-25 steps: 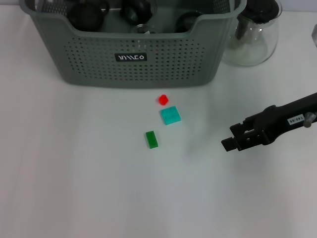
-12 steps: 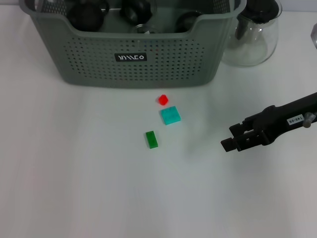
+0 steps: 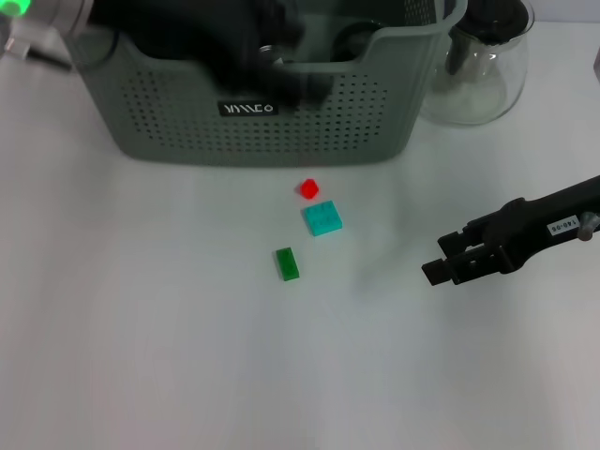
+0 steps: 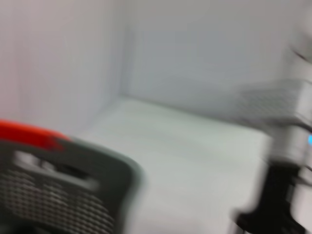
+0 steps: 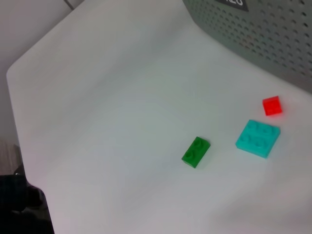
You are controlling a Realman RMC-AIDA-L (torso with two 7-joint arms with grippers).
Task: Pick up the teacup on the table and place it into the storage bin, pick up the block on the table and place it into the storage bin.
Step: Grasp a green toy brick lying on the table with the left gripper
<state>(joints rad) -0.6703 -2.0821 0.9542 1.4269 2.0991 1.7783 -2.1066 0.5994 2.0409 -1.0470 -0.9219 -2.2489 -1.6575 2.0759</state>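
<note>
There is one storage bin (image 3: 272, 112) at the back of the white counter (image 3: 141, 328). It is grey-green, with many little holes and one small black label (image 3: 247, 109). Dark round things lie inside it, but they are too blurry to name.

Three blocks sit on the counter in front of the bin. One small red block (image 3: 308, 188) is nearest the bin. One teal block (image 3: 322, 218) is just beside the red one. One green block (image 3: 288, 263) lies a little apart from them, on the side away from the bin. All three also show in the right wrist view: red (image 5: 271, 106), teal (image 5: 258, 138) and green (image 5: 196, 151).

One glass pitcher (image 3: 478, 66) with a black lid stands to the right of the bin.

The left gripper (image 3: 253, 56) is a dark blur over the bin, and its jaws are open. The right gripper (image 3: 439, 266) hangs over the counter, well to the right of the blocks. Its jaws hold nothing, and they are partly open.
</note>
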